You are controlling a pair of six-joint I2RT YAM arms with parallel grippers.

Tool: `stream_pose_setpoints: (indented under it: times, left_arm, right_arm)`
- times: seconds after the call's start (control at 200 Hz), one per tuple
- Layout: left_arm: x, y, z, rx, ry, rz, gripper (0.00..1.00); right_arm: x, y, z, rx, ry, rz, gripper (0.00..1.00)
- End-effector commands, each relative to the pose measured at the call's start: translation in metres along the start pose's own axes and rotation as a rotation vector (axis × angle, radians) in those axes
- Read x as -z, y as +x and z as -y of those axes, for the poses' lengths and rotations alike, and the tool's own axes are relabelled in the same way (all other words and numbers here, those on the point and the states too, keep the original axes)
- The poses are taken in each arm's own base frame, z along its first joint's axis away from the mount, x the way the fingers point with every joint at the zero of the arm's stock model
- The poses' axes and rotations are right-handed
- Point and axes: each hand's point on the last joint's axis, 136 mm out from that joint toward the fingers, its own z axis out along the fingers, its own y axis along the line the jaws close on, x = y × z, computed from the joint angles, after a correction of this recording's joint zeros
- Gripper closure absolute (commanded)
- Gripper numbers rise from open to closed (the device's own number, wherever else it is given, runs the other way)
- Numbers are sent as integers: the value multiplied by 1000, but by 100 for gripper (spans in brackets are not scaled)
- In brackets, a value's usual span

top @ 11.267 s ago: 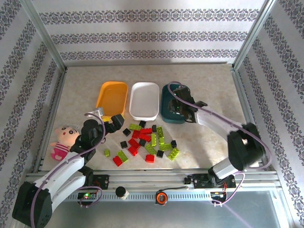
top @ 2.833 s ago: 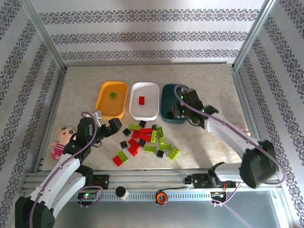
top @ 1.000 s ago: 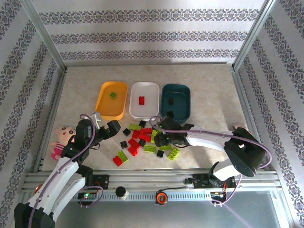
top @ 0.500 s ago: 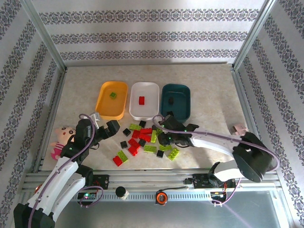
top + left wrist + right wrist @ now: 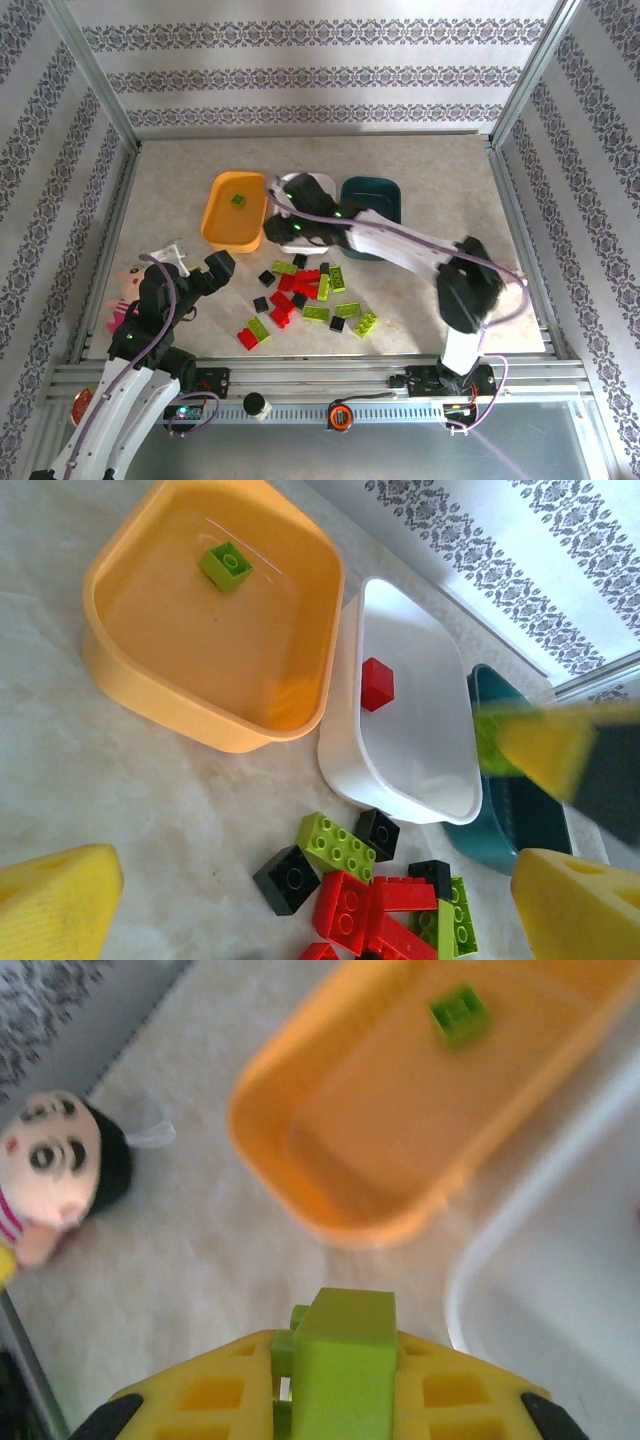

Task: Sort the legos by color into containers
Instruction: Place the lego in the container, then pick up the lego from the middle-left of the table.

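The right fingers (image 5: 455, 1400) are clenched on a lime green brick (image 5: 345, 1355), raised over the near edge where the orange-yellow tray (image 5: 220, 215) meets the white tray (image 5: 420, 720). The left fingers (image 5: 60, 900) stand released and wide apart, left of the loose legos (image 5: 300, 295) on the desk (image 5: 180, 170). A green brick (image 5: 239, 200) lies in the orange-yellow tray, and a red brick (image 5: 376, 683) in the white tray.

Damask-striped walls (image 5: 320, 75) (brightly lit) surround a beige tabletop (image 5: 430, 160).

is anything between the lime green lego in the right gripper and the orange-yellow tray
Nothing visible: the right gripper, shut on the lime green plastic brick, has open tabletop up to the orange-yellow plastic tray.
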Motion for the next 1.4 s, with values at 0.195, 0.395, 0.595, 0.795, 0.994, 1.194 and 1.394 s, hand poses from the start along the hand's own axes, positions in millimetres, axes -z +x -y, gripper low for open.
stream_pose_setpoints:
  times: [0.195,0.395,0.595,0.795,0.994,1.194,1.394]
  left_arm:
    - [-1,20,-15,-2,-59,-93,0]
    - [-17,37,-11,-36,-36,-199,4]
    - [-27,59,-12,-30,-32,-316,12]
    - [-14,98,-24,-69,-88,-431,16]
    - [5,146,-42,-124,-161,-552,21]
    - [25,158,-57,-245,-257,-577,22]
    - [21,172,-59,-346,-314,-633,27]
  right_arm:
    - [-101,-49,19,-64,-39,-15,79]
    - [-119,-65,18,-82,-50,-3,54]
    - [-89,-81,11,-76,-58,50,35]
    - [-48,-52,16,-85,-50,74,34]
    - [-15,-9,27,-120,-49,77,34]
    - [8,26,50,-176,-30,77,33]
    - [22,36,59,-199,-24,94,33]
